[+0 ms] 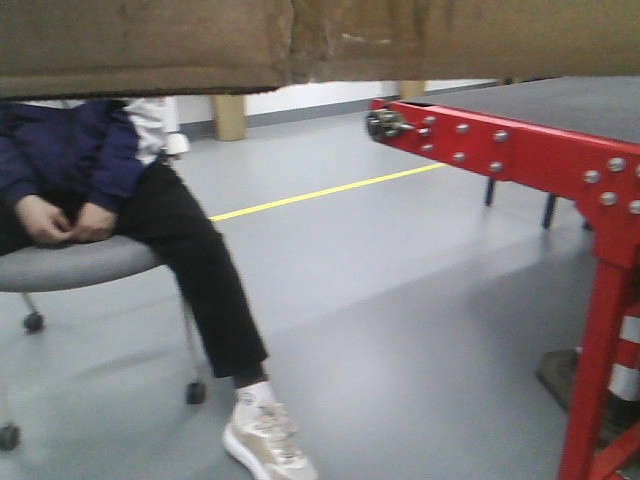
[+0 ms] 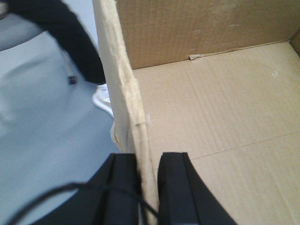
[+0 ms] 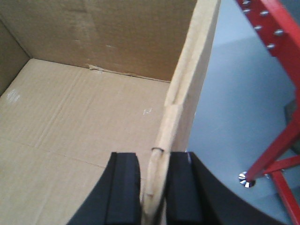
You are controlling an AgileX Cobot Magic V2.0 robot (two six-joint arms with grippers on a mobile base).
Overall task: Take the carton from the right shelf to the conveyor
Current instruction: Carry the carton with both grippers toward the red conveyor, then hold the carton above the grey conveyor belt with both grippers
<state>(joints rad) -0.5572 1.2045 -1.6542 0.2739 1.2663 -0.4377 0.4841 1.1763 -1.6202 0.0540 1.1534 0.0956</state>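
Note:
The carton (image 1: pixel 300 40) is a plain brown cardboard box held up in the air; its underside fills the top of the front view. My left gripper (image 2: pixel 148 164) is shut on the carton's left wall (image 2: pixel 123 84), one finger outside and one inside the box. My right gripper (image 3: pixel 154 161) is shut on the right wall (image 3: pixel 187 89) in the same way. The carton's bare inside floor (image 2: pixel 220 112) shows in both wrist views. The conveyor (image 1: pixel 540 100), a dark grey belt on a red frame (image 1: pixel 500 145), stands at the right, just below the carton. The right shelf is out of view.
A seated person (image 1: pixel 90 170) in dark clothes on a wheeled grey chair (image 1: pixel 60 265) is at the left, one leg stretched toward the middle. A yellow line (image 1: pixel 320 192) crosses the grey floor. The conveyor's red leg (image 3: pixel 276 154) stands close to my right.

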